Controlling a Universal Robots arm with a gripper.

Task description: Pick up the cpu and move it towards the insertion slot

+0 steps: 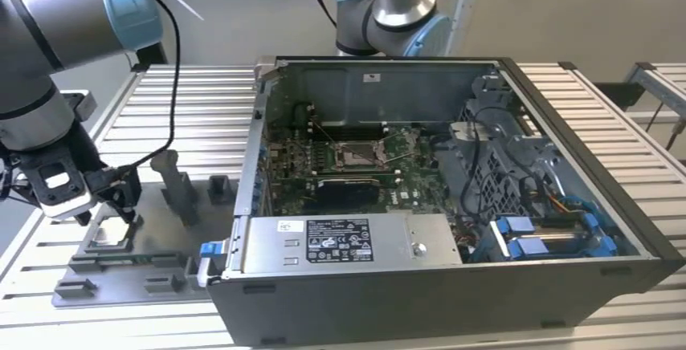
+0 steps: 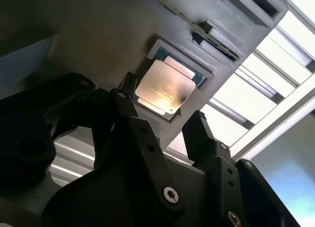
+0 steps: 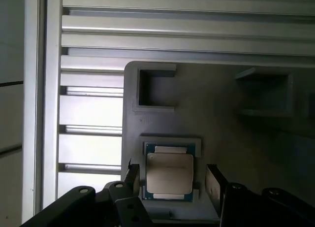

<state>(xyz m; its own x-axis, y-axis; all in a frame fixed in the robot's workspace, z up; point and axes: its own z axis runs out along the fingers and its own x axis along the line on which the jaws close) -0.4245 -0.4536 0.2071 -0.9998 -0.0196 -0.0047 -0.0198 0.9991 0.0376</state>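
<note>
Currently the cpu (image 3: 169, 174) is seated flat in a recess of the grey fixture (image 3: 236, 143), untouched. It is judged light, stiff, thin and fragile, best taken by opposite edges. The gripper (image 3: 172, 177) is spread wide, with fingers (image 3: 132, 177) flanking those edges; nothing is gripped.

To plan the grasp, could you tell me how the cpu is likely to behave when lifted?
The cpu is a thin flat plate, so probably stiff and light. Its smooth metal top looks slippery; edge grips by the fingers seem safer. Seated in the fixture recess, it should not slide when nudged.
</note>
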